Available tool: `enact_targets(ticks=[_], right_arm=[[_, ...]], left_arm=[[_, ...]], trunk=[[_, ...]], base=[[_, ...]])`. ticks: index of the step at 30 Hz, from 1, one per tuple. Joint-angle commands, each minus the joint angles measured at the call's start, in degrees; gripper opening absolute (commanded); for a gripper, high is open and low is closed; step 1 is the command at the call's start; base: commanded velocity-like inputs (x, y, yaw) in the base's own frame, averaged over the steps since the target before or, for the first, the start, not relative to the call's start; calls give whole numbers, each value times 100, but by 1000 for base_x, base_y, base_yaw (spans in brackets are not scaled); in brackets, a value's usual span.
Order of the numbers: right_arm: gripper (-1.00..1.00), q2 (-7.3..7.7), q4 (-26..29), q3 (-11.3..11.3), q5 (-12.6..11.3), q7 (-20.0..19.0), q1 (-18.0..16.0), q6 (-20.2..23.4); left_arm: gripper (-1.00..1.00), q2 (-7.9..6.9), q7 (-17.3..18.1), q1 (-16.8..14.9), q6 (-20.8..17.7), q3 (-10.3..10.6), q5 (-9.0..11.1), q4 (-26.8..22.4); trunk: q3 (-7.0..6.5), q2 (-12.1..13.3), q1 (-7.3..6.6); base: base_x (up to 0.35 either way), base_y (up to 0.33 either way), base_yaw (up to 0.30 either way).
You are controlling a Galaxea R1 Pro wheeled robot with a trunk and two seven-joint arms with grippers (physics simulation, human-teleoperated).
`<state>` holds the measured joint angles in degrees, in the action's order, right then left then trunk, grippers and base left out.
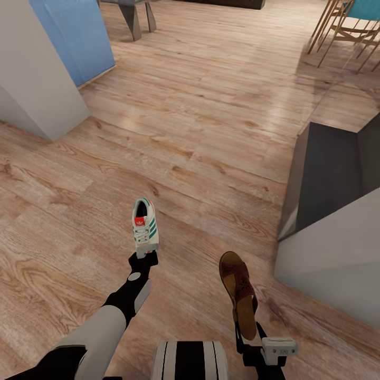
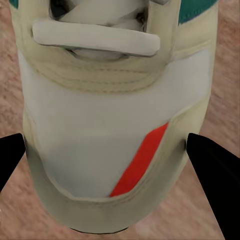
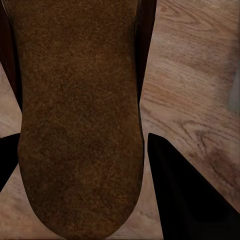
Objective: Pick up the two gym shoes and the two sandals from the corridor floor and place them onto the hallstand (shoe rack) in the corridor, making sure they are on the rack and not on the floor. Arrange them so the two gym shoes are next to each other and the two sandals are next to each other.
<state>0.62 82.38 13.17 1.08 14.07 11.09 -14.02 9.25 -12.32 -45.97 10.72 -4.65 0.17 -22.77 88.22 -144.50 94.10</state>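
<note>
- Your left gripper (image 1: 143, 257) has a gym shoe (image 1: 144, 223) pinched at one end, the shoe carried above the corridor floor (image 1: 211, 132) and pointing away from your base
- In the left wrist view the two dark fingertips (image 2: 212, 165) sit against either side of the gym shoe (image 2: 117, 115), narrowed onto it (white upper, a red-orange slash and a bit of green stripe showing)
- Your right gripper (image 1: 247, 323) holds a sandal (image 1: 239, 287) by its heel end; the sandal lies to the right of the gym shoe and nearer your base, well apart from it
- The right wrist view shows the tan footbed of the sandal (image 3: 77, 115) between the black fingers (image 3: 185, 190), which are closed in on its edges
- A grey, flat-topped unit (image 1: 338, 258) stands to the right of the sandal, with a dark recessed face above it (you can't tell from here whether it is the rack)
- Far beyond the gym shoe, to its left, stand a white block (image 1: 31, 68) and a blue panel (image 1: 79, 37); chair legs (image 1: 343, 31) show far off to its right
</note>
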Motion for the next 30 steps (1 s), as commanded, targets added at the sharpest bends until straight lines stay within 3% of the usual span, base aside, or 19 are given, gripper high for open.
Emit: enact_targets(ticks=[1, 8, 14, 20, 21, 26, 30], right_arm=[[-100, 0, -36, 1, -11, -10, -1, -6], [-100, -3, -98, 1, -8, -10, -4, -11], [-100, -5, -112, 2, -9, -10, -9, -12], [-100, -1, -111, 2, -4, -10, -10, -13], [-100, -1, -111, 2, -4, -10, -10, -13], [-100, 0, -103, 8, -3, -10, 0, -13], [-100, 0, -87, 10, -3, -10, 8, -13]], left_arm=[[-100, -1, 1, 0, 0, -1, 1, 0], [-100, -27, 20, 64, -1, -12, 1, 10], [-100, -101, 353, 523, 71, -45, 6, -271], [-100, -224, 828, 1332, 113, -57, 9, -1255], [-100, -224, 828, 1332, 113, -57, 9, -1255], [-100, -359, 1736, 2297, 121, -57, 9, -2433], [-100, -392, 2035, 2785, 127, -36, 3, -3016]], trunk=[[-9, 0, 0], [-71, 0, 0], [-125, 0, 0], [-179, 0, 0], [-188, 0, 0], [-233, 0, 0], [-269, 0, 0]], base=[[0, 0, 0], [0, 0, 0], [0, 0, 0], [0, 0, 0], [0, 0, 0], [0, 0, 0], [0, 0, 0]])
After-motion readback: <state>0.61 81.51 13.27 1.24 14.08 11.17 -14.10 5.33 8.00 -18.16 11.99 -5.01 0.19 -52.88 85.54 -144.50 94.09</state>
